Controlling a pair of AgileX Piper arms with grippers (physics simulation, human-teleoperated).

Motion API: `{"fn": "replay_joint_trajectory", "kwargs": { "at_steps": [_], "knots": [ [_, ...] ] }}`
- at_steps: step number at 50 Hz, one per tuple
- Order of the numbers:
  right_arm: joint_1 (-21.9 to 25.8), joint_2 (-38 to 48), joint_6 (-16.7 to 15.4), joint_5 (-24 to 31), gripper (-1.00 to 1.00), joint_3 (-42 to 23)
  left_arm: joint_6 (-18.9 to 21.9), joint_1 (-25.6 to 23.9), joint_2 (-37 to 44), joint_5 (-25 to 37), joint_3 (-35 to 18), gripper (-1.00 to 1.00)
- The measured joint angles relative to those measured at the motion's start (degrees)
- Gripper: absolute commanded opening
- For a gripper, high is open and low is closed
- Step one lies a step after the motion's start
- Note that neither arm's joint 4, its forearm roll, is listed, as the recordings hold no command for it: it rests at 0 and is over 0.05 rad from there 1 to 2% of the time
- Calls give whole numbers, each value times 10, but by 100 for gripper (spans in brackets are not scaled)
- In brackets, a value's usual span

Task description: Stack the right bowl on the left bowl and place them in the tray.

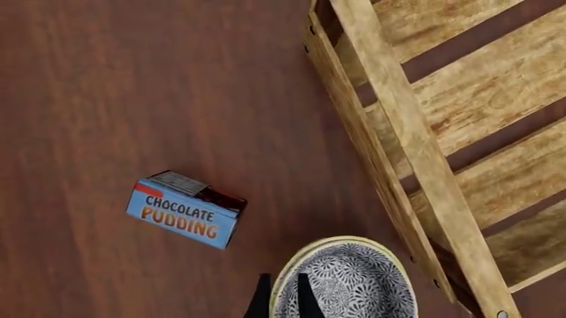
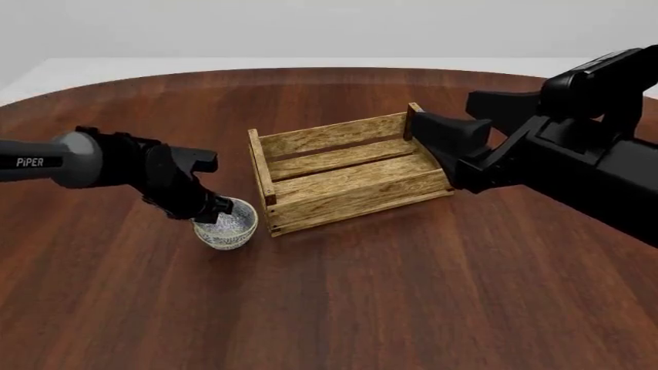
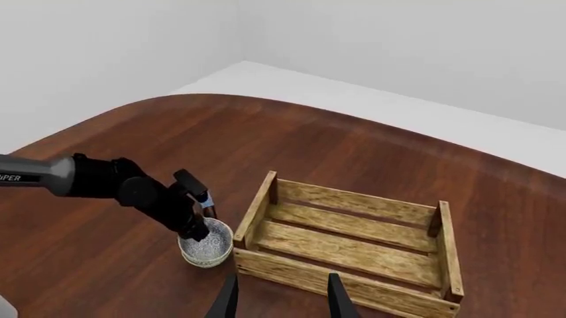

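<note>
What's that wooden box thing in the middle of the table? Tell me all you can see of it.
The tray is a shallow rectangular crate of light-brown wooden slats with gaps between them and darker corner posts. It sits flat on the dark wooden table, turned at a slight angle, and holds nothing. A speckled bowl, gripped by the left gripper, sits just outside its left end; whether they touch is unclear.

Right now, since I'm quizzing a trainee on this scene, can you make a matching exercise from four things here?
Things:
1. speckled bowl
2. tray
3. pudding box
4. right gripper

States:
a. open, nothing between its fingers
b. blue, lying on the table
c. rim pinched by the left gripper, just outside the tray
d. nothing inside it

Pairs: 1-c, 2-d, 3-b, 4-a
</note>
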Motion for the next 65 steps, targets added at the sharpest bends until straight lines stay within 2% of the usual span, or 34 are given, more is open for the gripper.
{"fn": "replay_joint_trajectory", "kwargs": {
  "at_steps": [19,36,65],
  "knots": [
    [1,-5,0,5,100,0,23,13,-60,35,11,-100],
    [0,-20,-1,14,100,-1,20,9,-112,67,7,-100],
    [-2,-48,-1,32,100,-4,38,11,-196,155,-56,-100]
  ]
}}
